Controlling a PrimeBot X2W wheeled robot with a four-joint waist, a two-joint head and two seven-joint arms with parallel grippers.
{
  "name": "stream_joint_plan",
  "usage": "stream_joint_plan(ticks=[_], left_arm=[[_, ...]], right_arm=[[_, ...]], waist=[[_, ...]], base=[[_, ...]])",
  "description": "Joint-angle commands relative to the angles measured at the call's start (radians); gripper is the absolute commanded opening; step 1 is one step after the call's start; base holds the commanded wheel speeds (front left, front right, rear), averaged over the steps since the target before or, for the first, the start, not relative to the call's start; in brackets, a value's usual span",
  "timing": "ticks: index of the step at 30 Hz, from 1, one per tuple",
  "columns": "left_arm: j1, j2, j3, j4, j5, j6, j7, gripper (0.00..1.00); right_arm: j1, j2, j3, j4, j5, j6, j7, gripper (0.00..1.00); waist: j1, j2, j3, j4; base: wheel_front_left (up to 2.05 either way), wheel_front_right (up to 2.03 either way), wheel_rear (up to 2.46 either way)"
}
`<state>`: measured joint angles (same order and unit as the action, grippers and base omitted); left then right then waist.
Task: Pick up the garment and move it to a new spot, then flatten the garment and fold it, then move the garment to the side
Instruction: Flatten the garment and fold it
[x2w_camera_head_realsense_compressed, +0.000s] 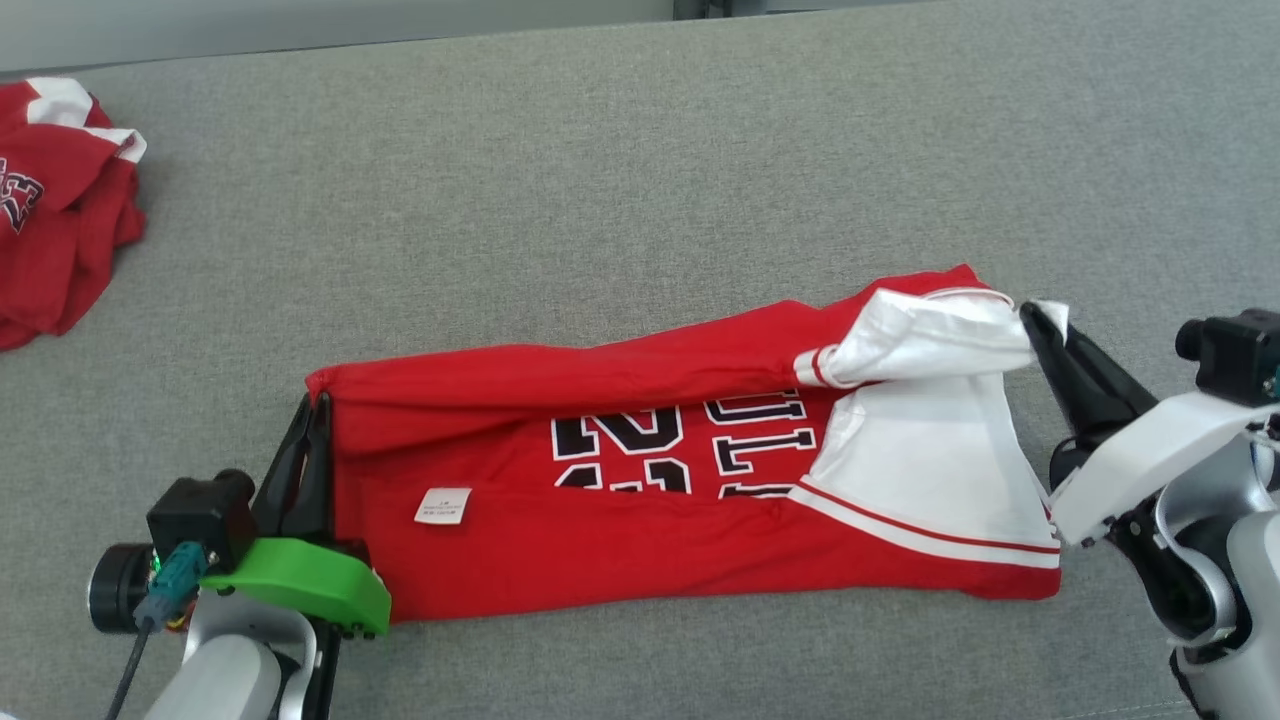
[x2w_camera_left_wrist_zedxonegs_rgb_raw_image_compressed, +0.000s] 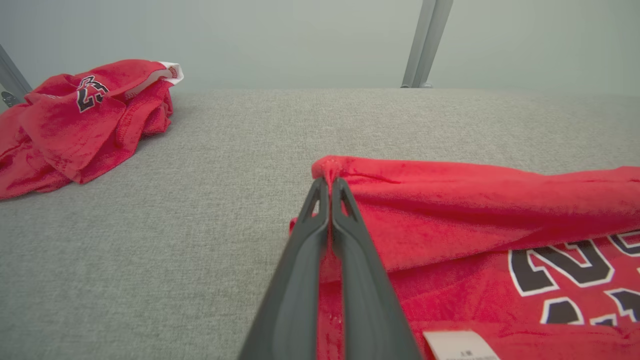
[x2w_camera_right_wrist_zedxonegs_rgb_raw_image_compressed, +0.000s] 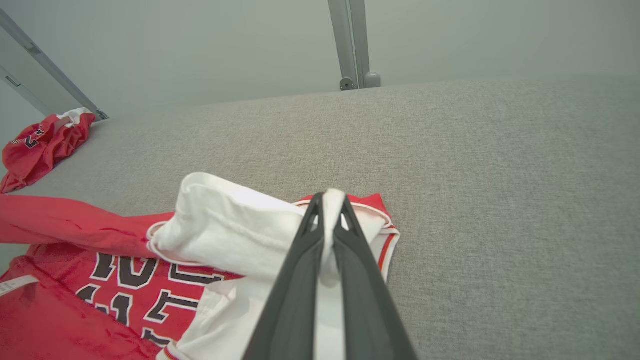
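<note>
Grey worktop (x2w_camera_head_realsense_compressed: 640, 150) carries the red garment (x2w_camera_head_realsense_compressed: 600, 560) stretched between the jaws, left jaws clamped on its red corner, right jaws clamped on its white edge, so the fold likely goes best if both move level, keeping that held edge taut.

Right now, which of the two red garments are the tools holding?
The laid-out jersey in front: left tool pinches its red corner, right tool its white edge. The crumpled garment at the far left lies untouched.
</note>
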<state>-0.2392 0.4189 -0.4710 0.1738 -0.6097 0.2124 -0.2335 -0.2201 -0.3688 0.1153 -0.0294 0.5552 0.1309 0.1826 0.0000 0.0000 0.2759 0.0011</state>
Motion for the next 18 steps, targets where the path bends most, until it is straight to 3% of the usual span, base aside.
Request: stream_joint_plan(ticks=[1, 9, 10, 11, 12, 13, 14, 18], left_arm=[[0.032, 0.005, 0.002, -0.002, -0.004, 0.01, 0.003, 0.0], [0.094, -0.013, -0.006, 0.035, -0.032, 0.013, 0.0, 0.0], [0.098, -0.018, -0.003, 0.038, -0.038, 0.01, -0.004, 0.33], [0.105, -0.022, 0.002, 0.038, -0.041, 0.01, -0.009, 0.84], [0.114, -0.024, 0.008, 0.037, -0.045, 0.009, -0.014, 1.0], [0.126, -0.028, 0.014, 0.032, -0.049, 0.008, -0.016, 1.0], [0.14, -0.032, 0.02, 0.023, -0.049, 0.006, -0.022, 1.0], [0.204, -0.048, 0.041, -0.043, -0.041, 0.004, -0.03, 1.0]], right_arm=[[0.032, 0.018, -0.014, -0.019, -0.009, 0.0, 0.005, 0.0], [0.109, 0.087, -0.023, 0.002, -0.063, 0.0, -0.016, 0.0], [0.115, 0.091, -0.024, 0.01, -0.072, 0.0, -0.026, 0.22], [0.122, 0.094, -0.027, 0.017, -0.079, 0.0, -0.036, 0.41], [0.131, 0.098, -0.031, 0.023, -0.083, 0.0, -0.045, 0.51], [0.141, 0.103, -0.04, 0.027, -0.085, 0.0, -0.054, 0.86], [0.152, 0.108, -0.051, 0.03, -0.085, 0.0, -0.064, 1.0], [0.205, 0.121, -0.09, 0.04, -0.077, 0.0, -0.093, 1.0]], waist=[[0.0, 0.0, -0.021, -0.018], [0.0, 0.0, -0.032, -0.024], [0.0, 0.0, -0.035, -0.023], [0.0, 0.0, -0.037, -0.022], [0.0, 0.0, -0.04, -0.02], [0.0, 0.0, -0.043, -0.018], [0.0, 0.0, -0.046, -0.017], [0.0, 0.0, -0.06, -0.012]], base=[[0.0, 0.0, 0.0], [0.0, 0.0, 0.0], [0.0, 0.0, 0.0], [0.0, 0.0, 0.0], [0.0, 0.0, 0.0], [0.0, 0.0, 0.0], [0.0, 0.0, 0.0], [0.0, 0.0, 0.0]])
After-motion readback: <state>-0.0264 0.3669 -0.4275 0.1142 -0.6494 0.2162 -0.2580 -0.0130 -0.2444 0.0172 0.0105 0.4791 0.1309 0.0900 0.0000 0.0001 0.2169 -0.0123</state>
